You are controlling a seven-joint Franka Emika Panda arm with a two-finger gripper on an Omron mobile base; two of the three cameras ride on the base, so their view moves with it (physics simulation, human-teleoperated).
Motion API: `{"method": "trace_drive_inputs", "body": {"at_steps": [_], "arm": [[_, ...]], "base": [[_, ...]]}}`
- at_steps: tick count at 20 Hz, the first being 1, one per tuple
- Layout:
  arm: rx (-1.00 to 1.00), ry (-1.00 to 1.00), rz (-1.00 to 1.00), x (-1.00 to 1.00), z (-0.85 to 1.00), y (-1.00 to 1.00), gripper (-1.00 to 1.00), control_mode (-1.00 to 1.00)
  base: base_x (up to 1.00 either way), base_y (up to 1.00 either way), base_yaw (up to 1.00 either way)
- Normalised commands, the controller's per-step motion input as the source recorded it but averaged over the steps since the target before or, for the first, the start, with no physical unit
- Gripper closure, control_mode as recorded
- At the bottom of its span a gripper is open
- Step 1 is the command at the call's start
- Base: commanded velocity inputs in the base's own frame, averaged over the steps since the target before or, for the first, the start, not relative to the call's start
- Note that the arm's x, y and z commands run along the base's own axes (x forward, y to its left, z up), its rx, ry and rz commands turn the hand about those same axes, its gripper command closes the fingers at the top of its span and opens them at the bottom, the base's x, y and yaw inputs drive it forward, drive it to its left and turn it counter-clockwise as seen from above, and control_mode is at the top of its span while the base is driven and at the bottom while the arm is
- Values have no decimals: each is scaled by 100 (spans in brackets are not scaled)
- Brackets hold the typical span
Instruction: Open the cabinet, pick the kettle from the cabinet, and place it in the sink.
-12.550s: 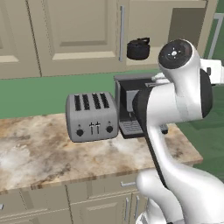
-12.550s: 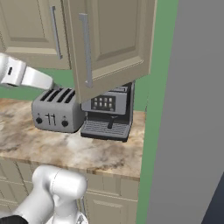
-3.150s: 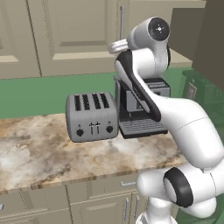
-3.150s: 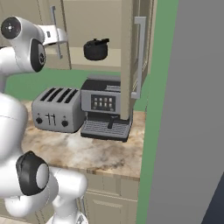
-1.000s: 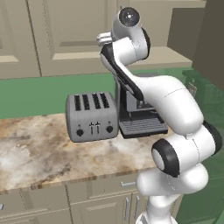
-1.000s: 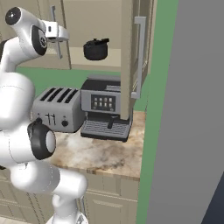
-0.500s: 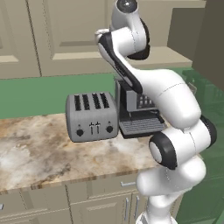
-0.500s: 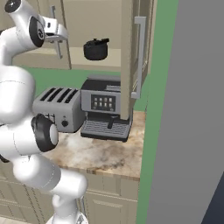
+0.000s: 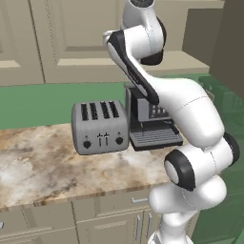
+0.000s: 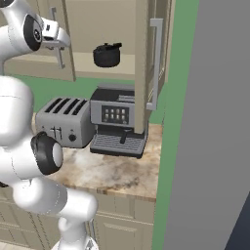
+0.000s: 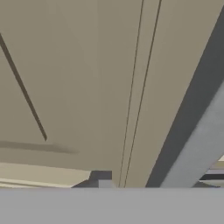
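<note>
Door: beige wall cabinet [image 10: 141, 58] right door open.
Kettle: squat black kettle [image 10: 107, 54] shelved, right of claw.
Claw: two-finger claw [image 10: 59, 43] at left handle; grip unclear.
Left: grasp, sink.

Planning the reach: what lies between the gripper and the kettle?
In the right base view, the gripper is by the left door's handle; open cabinet interior lies between it and the kettle.

The beige cabinet [image 10: 141, 58] hangs on the wall with its right door swung wide open, edge-on in the right base view, its long silver bar handle [image 10: 155, 63] vertical. Inside, the small squat black kettle [image 10: 106, 54] stands upright on the lower shelf, arched handle up.
</note>
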Motion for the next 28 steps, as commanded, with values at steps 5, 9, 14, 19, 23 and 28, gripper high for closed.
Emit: {"method": "trace_drive_inputs", "body": {"at_steps": [5, 9, 14, 19, 23, 28], "arm": [[2, 0, 0, -51, 0, 33, 100, -100], [1, 0, 0, -52, 0, 32, 100, -100], [0, 0, 0, -51, 0, 35, 100, -100], [0, 0, 0, -53, 0, 37, 100, -100], [0, -1, 0, -53, 0, 38, 100, -100], [0, -3, 0, -53, 0, 42, 100, -100]], "base": [[0, 0, 0], [0, 0, 0], [0, 0, 0], [0, 0, 0], [0, 0, 0], [0, 0, 0]]}}
